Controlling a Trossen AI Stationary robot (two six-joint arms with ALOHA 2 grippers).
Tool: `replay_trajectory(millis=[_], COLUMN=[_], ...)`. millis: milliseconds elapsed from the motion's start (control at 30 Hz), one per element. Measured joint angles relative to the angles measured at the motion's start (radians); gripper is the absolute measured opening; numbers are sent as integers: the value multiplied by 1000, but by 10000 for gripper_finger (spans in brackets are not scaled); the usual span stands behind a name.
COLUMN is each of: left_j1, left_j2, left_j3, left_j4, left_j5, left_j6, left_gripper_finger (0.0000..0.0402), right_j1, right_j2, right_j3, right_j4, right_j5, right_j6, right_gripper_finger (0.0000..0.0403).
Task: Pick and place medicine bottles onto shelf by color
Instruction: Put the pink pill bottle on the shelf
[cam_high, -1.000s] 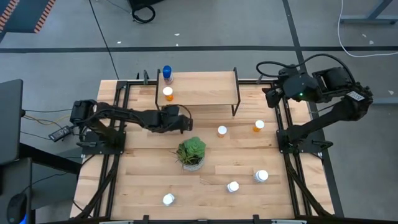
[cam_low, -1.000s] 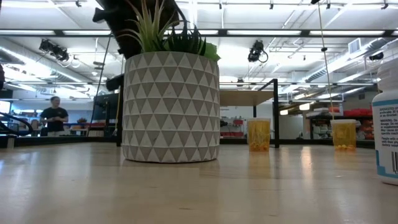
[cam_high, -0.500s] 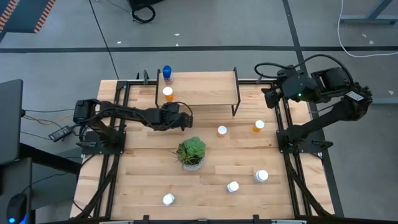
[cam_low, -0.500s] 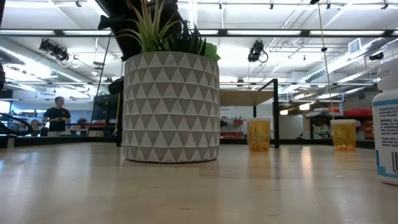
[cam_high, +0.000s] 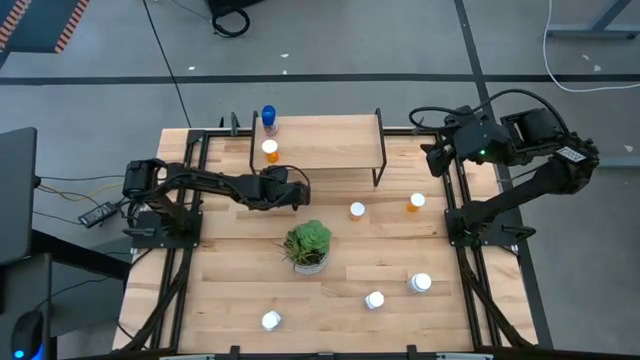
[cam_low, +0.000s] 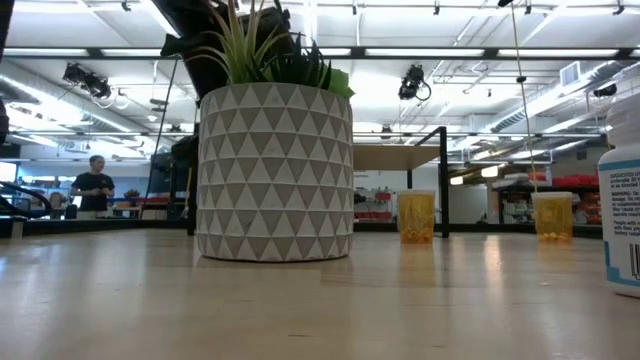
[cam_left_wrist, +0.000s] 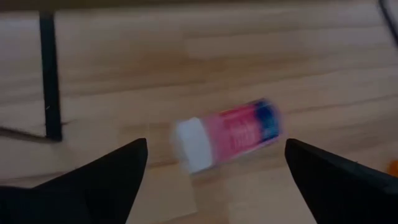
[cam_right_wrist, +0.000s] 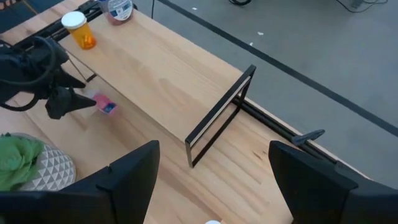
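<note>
Light wood makes up the table, and a small shelf on thin black legs is seen near its far edge. Two bottles are stood on the left end of the shelf: a blue bottle at the back edge and an orange bottle just in front of it. The rest of the shelf top is left bare, so lots of room is seen there. The left gripper is held low over the table, just in front of the shelf's left legs, and its fingers are spread wide with nothing held. A pink bottle with a white cap is seen lying on its side on the wood between those fingers, not touched by them. A pink and blue label is wrapped round it, but its words are too blurred to be read. A potted plant is set close in front of this gripper, so little room is left there. More bottles are dotted over the right and front parts of the table, well apart from each other, with open wood between them. The right gripper is held up by the shelf's right end, opened wide and empty.
</note>
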Motion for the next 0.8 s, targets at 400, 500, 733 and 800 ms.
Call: replay_trajectory(millis=[400,500,733,800], left_j1=[-4,-16,-40,-50], left_j2=[-3,-3,-56,-104], left_j3=[2,2,3,3], left_j4=[44,77,120,120], left_j5=[-12,-10,103,123], left_j6=[1,3,14,52], left_gripper_finger=[390,390,377,369], right_j1=[0,0,0,0], right_j2=[0,2,16,17], right_j3=[0,0,-142,-233], right_j4=[0,0,131,250], right_j5=[-14,-16,-138,-228], right_j6=[-11,-15,-146,-191], right_gripper_finger=[310,310,310,310])
